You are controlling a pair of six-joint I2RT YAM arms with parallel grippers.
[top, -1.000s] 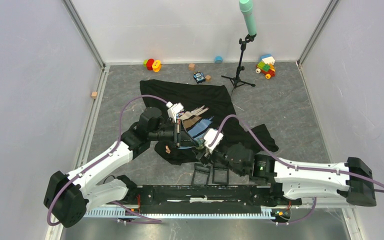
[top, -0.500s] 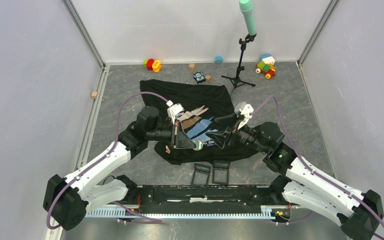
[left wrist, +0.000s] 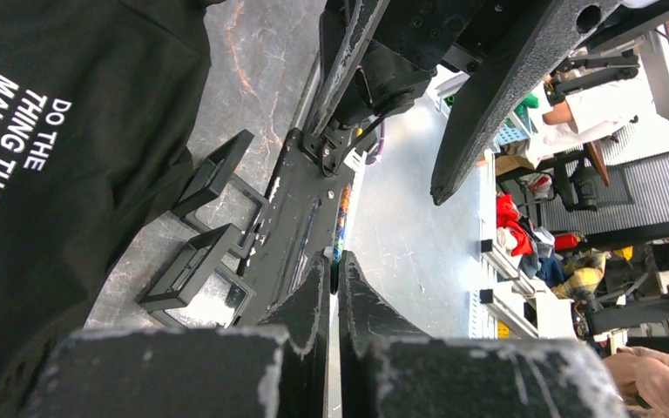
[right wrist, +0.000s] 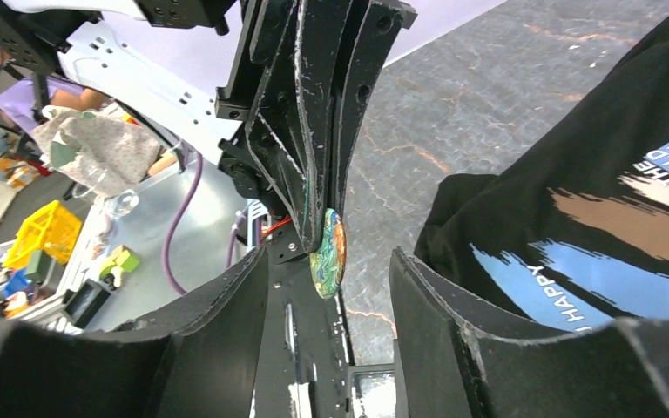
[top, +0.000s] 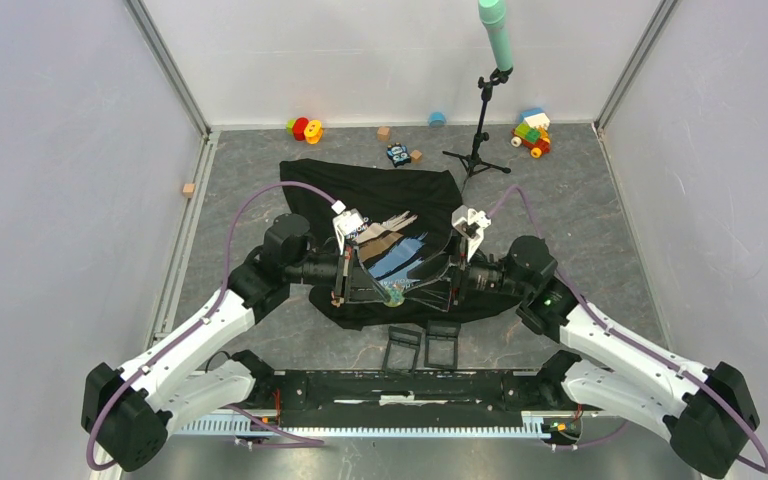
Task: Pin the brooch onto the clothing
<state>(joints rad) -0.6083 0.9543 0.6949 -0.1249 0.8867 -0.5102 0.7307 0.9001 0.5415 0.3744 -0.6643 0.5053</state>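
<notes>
The clothing [top: 380,190], a black T-shirt with blue and tan print and white lettering, lies spread on the floor; it also shows in the left wrist view [left wrist: 70,131] and the right wrist view [right wrist: 575,174]. My left gripper [top: 388,290] is shut on a round green-and-orange brooch [top: 394,296] and holds it above the shirt's near hem. In the right wrist view the brooch [right wrist: 328,252] hangs edge-on from the left fingers [right wrist: 314,131]. My right gripper [top: 446,272] is open, facing the left one. Its jaws stand either side of the brooch without touching it.
Two black square frames [top: 422,347] lie on the floor just before the shirt, by the black base rail [top: 410,385]. A microphone stand [top: 480,140] stands at the back. Toys [top: 532,132] and small wooden blocks [top: 189,189] lie along the back and left.
My right arm rose a little beside the brooch and turned its open gripper to face the left one. The left gripper drew back slightly left, still holding the brooch.
</notes>
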